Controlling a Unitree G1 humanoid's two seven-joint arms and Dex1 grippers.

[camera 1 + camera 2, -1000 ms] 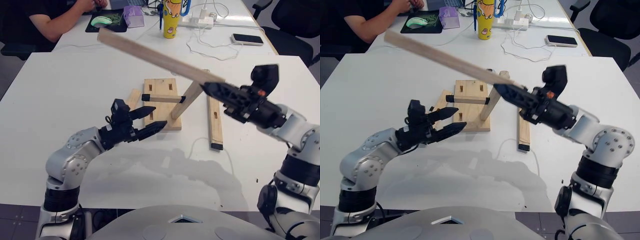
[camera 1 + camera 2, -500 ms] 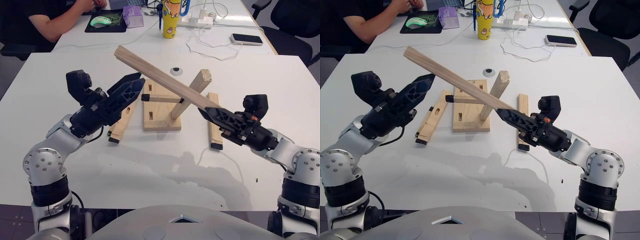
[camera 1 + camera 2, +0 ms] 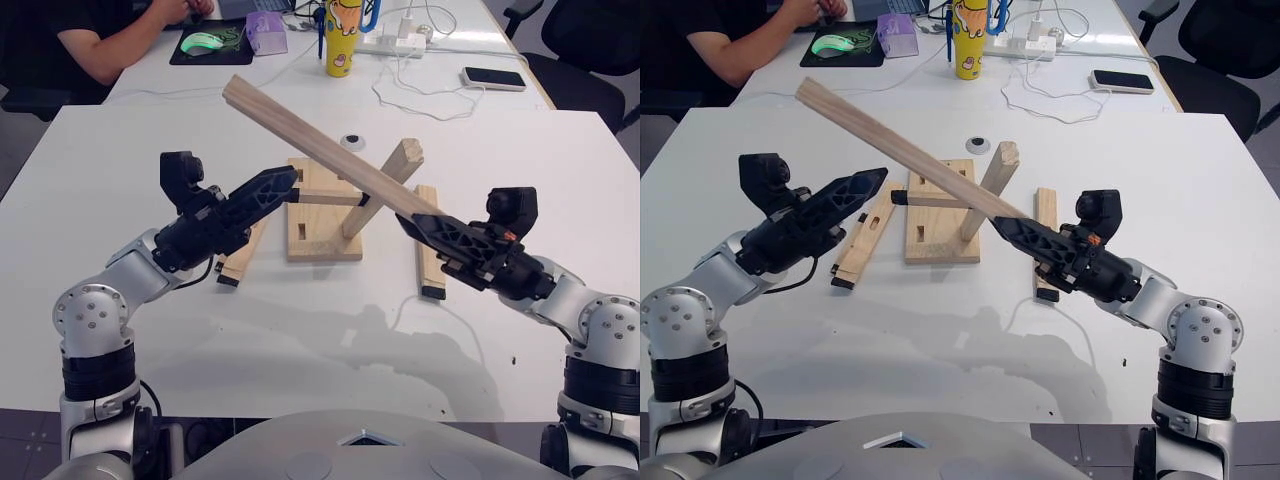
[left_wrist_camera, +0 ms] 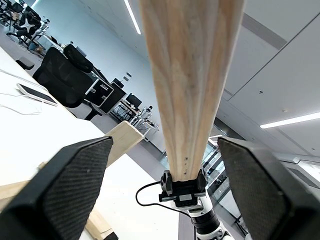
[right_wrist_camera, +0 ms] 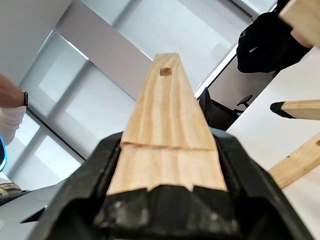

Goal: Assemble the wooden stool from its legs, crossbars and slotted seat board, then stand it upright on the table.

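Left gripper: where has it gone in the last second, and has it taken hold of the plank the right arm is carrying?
The left gripper rose from low in front of the seat board toward the plank. It is open and not gripping. The right gripper, shut on the plank's end, came down and back, lowering it. The seat board and the loose pieces beside it stayed put.

On the far table (image 3: 300, 85) I see a yellow cup (image 3: 343, 35), a purple box (image 3: 266, 33), a green mouse (image 3: 203, 41) on a black mat (image 3: 232, 53), a white power strip (image 3: 400, 44) and a phone (image 3: 494, 78). A small round disc (image 3: 351, 141) lies on the near table (image 3: 130, 190).
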